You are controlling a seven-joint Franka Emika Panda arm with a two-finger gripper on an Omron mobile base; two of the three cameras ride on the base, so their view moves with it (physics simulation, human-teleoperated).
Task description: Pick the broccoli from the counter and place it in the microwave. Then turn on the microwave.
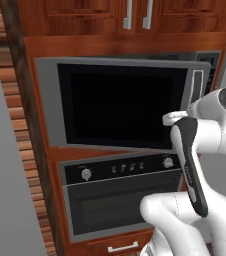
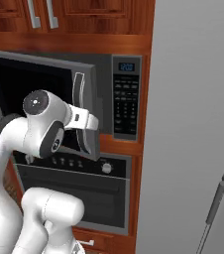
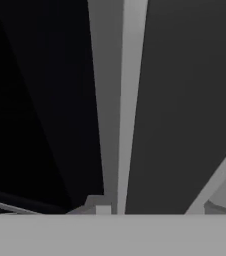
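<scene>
Left base view: wall of reddish-brown cabinets [image 1: 85, 12], no bench in frame. The microwave [image 1: 49, 100] is built in, and its black glass door [image 1: 120, 105] is swung partly out from the body. The gripper [image 1: 171, 119] sits at the door's free edge, at the middle of the vertical handle [image 1: 198, 85]. The oven [image 1: 120, 200] with round knobs is below the jaws.

Right base view: same wall, with a grey fridge panel [image 2: 193, 124] well to the right. The door is ajar. The handle's long axis runs upright, above and below the jaws and touching-close to them. The keypad [image 2: 125, 106] and the blue display [image 2: 127, 67] lie to the right of the jaws, past the door edge. Only one arm here, so no choice of side.

Hand view: dark door glass on one side and a pale upright strip [image 3: 130, 100] dead ahead of the jaws. We read it as the door edge or the handle, and can't say which.

Jaws: we cannot tell whether they are spread or pinching the handle, as the fingertips are hidden against the door.

Broccoli: we cannot tell where it is. The black glass hides the cavity, so its contents are unknown.

Our read: the current step is a door move. What matters is the upright handle right at the jaws, and a swing about the door's far hinge side.
</scene>
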